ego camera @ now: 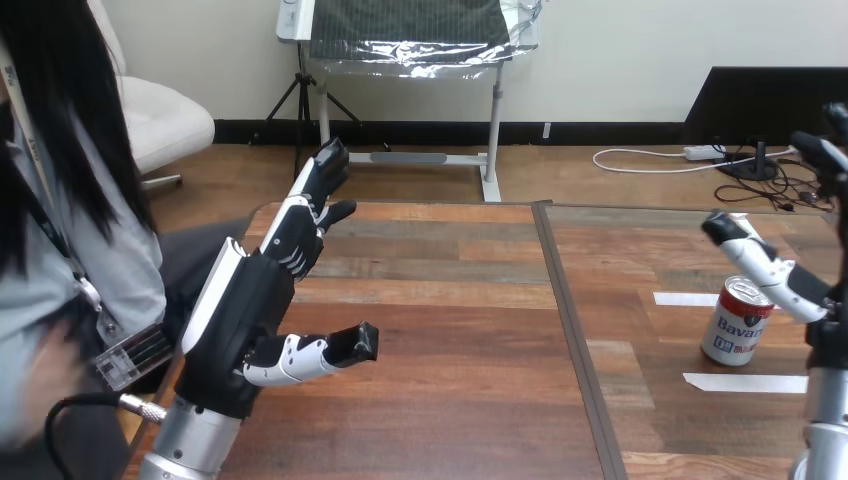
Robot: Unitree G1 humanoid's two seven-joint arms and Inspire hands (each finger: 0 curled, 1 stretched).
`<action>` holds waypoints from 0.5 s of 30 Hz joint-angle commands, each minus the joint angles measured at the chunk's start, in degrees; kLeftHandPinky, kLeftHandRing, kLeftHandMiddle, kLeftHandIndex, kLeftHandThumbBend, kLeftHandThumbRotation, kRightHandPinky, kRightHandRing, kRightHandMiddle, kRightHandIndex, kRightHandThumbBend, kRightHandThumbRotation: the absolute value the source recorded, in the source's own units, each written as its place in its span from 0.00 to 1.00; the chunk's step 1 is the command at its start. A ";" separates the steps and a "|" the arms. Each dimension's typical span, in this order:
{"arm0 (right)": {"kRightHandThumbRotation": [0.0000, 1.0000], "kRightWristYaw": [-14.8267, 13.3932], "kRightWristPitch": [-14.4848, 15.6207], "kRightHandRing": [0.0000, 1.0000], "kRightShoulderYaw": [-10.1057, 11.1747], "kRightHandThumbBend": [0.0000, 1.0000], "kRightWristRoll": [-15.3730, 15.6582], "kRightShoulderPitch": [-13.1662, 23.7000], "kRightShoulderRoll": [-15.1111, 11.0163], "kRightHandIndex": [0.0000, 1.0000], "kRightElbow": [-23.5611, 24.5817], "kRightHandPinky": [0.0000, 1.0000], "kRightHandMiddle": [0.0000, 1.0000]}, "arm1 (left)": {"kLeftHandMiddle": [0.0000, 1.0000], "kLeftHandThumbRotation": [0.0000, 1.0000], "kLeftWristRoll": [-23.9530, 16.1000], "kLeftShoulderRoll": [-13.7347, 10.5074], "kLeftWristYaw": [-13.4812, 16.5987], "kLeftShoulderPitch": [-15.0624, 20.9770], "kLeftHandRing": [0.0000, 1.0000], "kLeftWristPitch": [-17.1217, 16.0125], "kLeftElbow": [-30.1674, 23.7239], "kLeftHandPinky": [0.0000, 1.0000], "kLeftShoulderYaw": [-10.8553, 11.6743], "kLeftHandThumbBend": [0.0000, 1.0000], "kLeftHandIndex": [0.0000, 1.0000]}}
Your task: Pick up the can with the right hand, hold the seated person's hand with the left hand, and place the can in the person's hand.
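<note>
Showed a red-and-white can (735,325) standing upright on the tabletop (450,330) at 4 o'clock, between two white tape strips (745,382), probably marks for its starting place. Set the right hand (775,275) right by the can, at its 1 o'clock, fingers spread apart and closed on nothing; judged to be a raised hand, not yet lined up for a grasp round the can's side. Laid one finger across the can's top rim; could not tell whether touching.

Held the left hand (245,320) lifted at 8 o'clock, well apart from the can, fingers straight and pointing to 12 o'clock, thumb out toward 3 o'clock, empty; read as a palm made ready to take the person's hand. Seated the person (110,270) at the tabletop's 9 o'clock side.

Cut the right hand's palm and arm off at the 3 o'clock edge. Could not make out the person's hand clearly near the 8 o'clock corner.
</note>
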State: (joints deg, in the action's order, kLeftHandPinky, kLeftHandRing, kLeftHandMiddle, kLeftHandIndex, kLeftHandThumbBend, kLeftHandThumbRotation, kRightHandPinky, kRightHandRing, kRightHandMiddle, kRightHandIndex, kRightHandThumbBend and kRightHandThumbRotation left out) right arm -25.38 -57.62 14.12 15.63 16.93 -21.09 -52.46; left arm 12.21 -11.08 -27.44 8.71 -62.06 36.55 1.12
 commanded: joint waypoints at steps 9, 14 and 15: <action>0.49 -1.02 1.94 0.88 -0.24 1.00 -1.55 7.01 -2.47 0.93 -5.26 0.88 0.84 | 1.00 0.64 1.13 -0.91 -0.02 2.97 0.99 -1.32 -0.59 0.92 1.48 1.00 1.00; 0.49 -0.73 3.61 0.88 -0.29 1.00 -2.25 7.63 -2.71 0.94 -6.94 0.88 0.84 | 1.00 0.65 1.54 -0.89 -0.32 3.05 0.99 -1.73 -0.50 0.92 1.59 1.00 1.00; 0.49 -0.40 3.88 0.88 -0.26 1.00 -2.65 7.73 -2.68 0.93 -7.24 0.88 0.84 | 1.00 0.65 1.66 -0.93 -0.46 3.02 0.99 -1.70 -0.57 0.92 1.56 1.00 1.00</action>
State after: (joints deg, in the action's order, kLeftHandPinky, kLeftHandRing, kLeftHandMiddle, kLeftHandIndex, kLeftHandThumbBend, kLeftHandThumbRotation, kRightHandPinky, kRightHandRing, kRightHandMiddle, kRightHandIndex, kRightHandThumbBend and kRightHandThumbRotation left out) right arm -26.32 -54.87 13.97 14.41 19.35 -22.71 -58.20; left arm 13.01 -11.17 -27.71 8.71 -62.51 36.55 1.70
